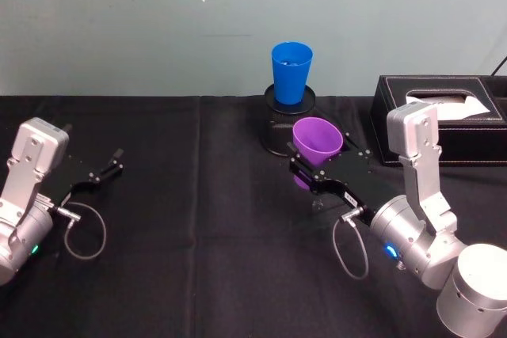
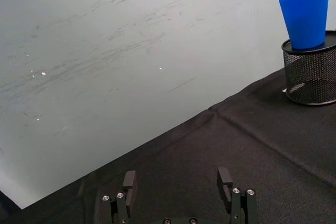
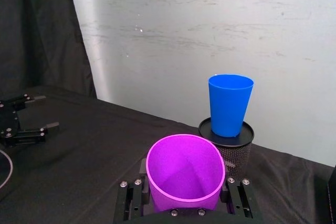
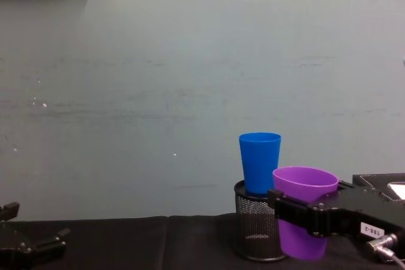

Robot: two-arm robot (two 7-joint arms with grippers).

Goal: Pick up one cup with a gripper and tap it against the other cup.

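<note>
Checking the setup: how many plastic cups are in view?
2. The blue cup stands atop the black mesh pot; the purple cup is held in the right gripper, nearer the robot.

**A:** Bright or dim?

**B:** Moderately bright, soft and even. The pale wall (image 4: 190, 61) is lit flat, with no hot spots, and upper faces catch the most light.

**A:** Shadows?

**B:** Hardly readable. The black cloth-covered surface (image 1: 198, 259) swallows the light and shows only a faint sheen along its creases.

**A:** Any glare?

**B:** The silver-grey right arm housing (image 1: 413, 144) is the brightest thing in the head view, nearly washed out on top. The tapered purple plastic tumbler (image 3: 185, 174) glows inside, as though light passes through its wall. The tapered bright blue plastic tumbler (image 3: 230, 106) carries only a soft, broad highlight. A small blue ring light (image 1: 390, 252) shines on that arm.
</note>
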